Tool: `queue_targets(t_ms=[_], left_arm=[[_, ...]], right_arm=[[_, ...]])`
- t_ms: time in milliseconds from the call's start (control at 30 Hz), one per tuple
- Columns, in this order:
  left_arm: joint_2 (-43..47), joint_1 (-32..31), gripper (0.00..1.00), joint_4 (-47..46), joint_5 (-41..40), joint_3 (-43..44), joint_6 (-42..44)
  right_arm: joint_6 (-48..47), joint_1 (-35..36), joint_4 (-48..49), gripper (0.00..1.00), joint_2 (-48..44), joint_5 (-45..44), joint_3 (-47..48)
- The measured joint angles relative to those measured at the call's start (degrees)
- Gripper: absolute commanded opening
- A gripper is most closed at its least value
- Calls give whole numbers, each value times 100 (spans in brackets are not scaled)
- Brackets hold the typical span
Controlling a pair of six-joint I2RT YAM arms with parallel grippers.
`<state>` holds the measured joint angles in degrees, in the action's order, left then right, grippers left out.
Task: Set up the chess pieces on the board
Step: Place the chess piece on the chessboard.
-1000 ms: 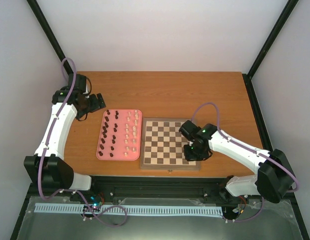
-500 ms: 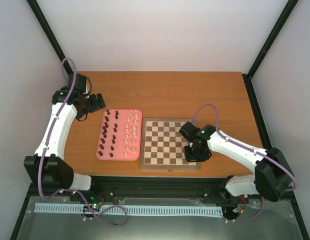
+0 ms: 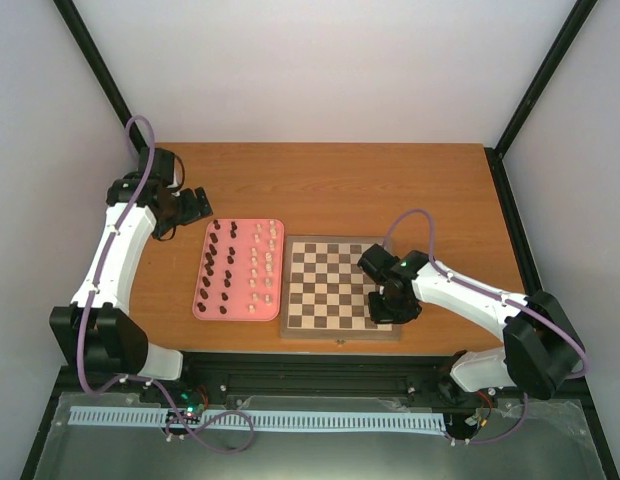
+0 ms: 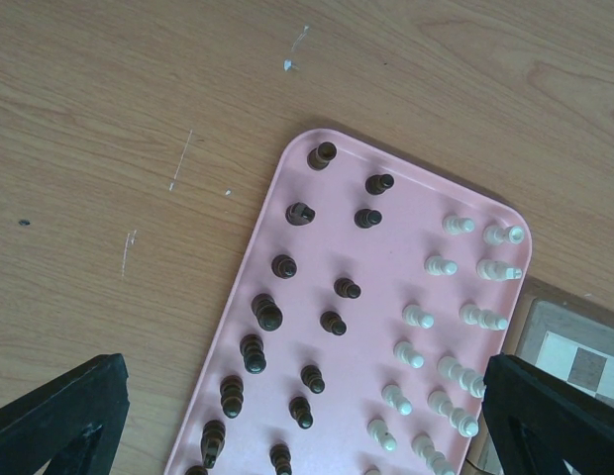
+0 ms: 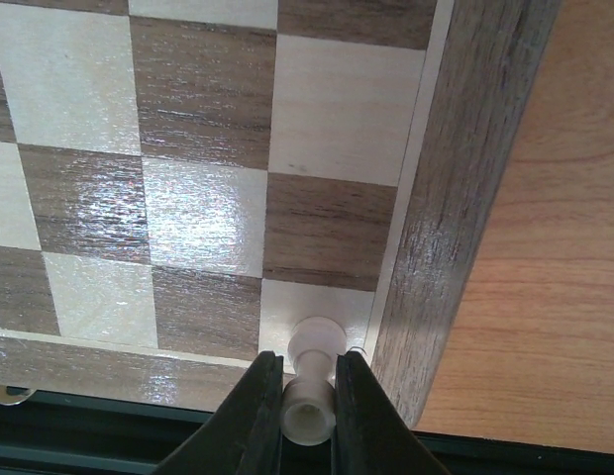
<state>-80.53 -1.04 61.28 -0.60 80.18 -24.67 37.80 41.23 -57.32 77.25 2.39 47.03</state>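
**pawnpusher:** Where's your right arm (image 3: 460, 295) at, got anything?

**deskcam_dave:** Yep. Your right jaws are clamped on one cream-white piece (image 5: 315, 346), pinched around its top end. Its round base is over the cream corner square at the near right corner of the board (image 3: 340, 283), just beside the brown rim (image 5: 456, 198). Can't tell if the base is actually touching the square.

**pawnpusher:** And the left?

**deskcam_dave:** Your left arm (image 3: 115, 250) hangs over the desk (image 3: 390, 190) by the far left corner of the pink tray (image 4: 396, 267). Its jaws are wide apart with nothing between them. The tray holds the dark brown pieces (image 4: 267, 315) in its left half and the cream ones (image 4: 441, 265) in its right half, all upright as far as I can see. The board sits just beside the tray's right edge, near the desk's near edge.
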Motion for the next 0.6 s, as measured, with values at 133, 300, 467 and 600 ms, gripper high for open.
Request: queue_targets(t_ms=[133,300,467,600], left_arm=[[-42,0,100,-2,0,0,2],[-74,0,100,-2,0,0,2],[-90,0,100,-2,2,0,2],[-96,0,100,-2,2,0,2]], right_arm=[[-15,-11,17,21,9,4,0],[-44,-17,35,31,17,4,0],[-55,-17,35,35,-2,15,0],[-66,-22,31,47,-55,63,0]])
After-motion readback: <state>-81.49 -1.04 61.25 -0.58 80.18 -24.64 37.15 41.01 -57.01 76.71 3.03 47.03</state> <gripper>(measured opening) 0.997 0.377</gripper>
